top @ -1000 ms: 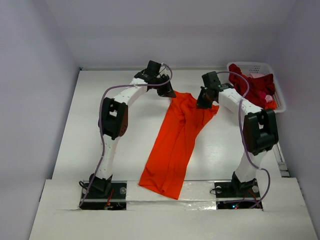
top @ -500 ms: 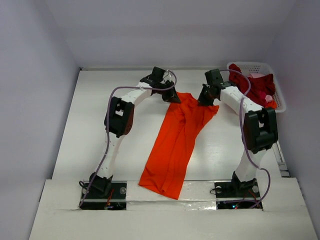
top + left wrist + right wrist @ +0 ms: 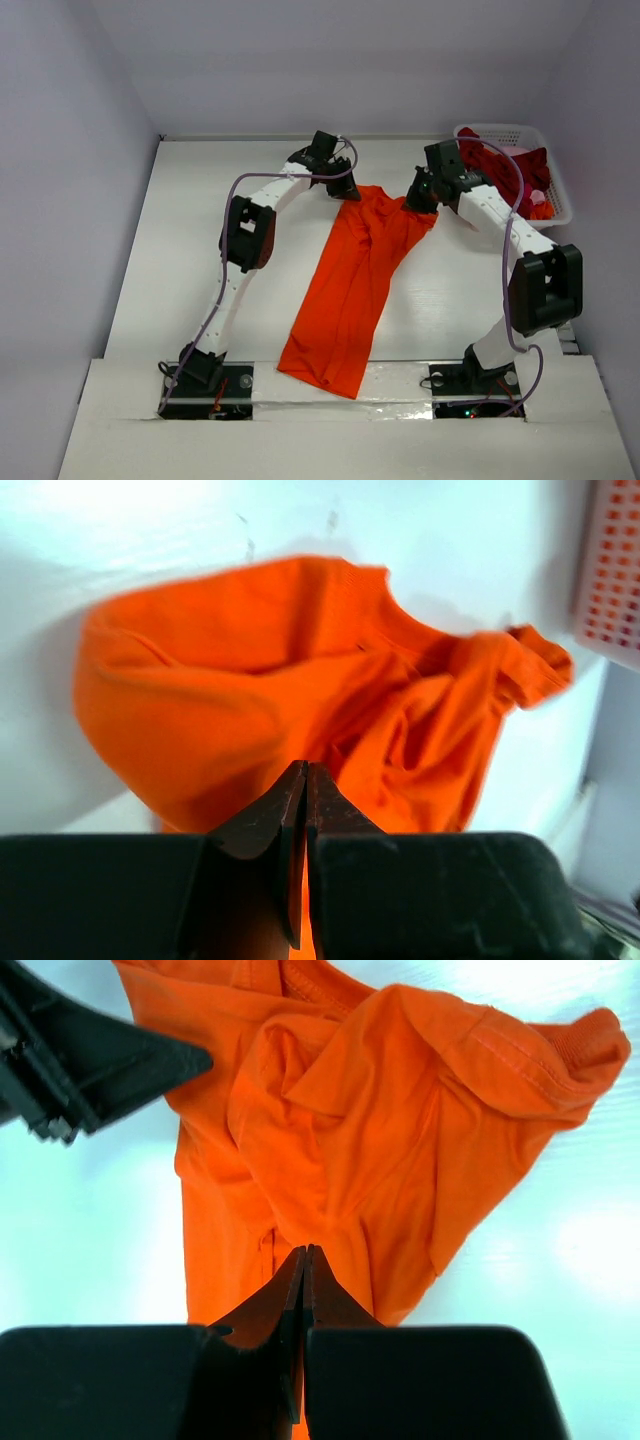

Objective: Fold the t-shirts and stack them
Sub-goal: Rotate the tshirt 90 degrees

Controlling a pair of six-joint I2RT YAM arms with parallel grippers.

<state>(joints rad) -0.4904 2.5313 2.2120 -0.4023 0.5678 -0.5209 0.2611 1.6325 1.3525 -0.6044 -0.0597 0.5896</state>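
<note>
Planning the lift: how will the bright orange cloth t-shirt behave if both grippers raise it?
The bright orange cloth t-shirt is probably floppy: creased and bunched, it should sag between grips. Stretched long, its near hem may drag on the white table.

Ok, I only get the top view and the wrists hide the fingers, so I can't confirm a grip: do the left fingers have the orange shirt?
Observer: No. The left wrist view shows the left fingers shut, with no shirt cloth pinched between them.
Operator: And the right?
Observer: The right fingers are shut too, pinching nothing; the collar lies beyond them.
Operator: Is the cloth flat there?
Observer: No, it's bunched, with a hemmed sleeve folded beside it.
</note>
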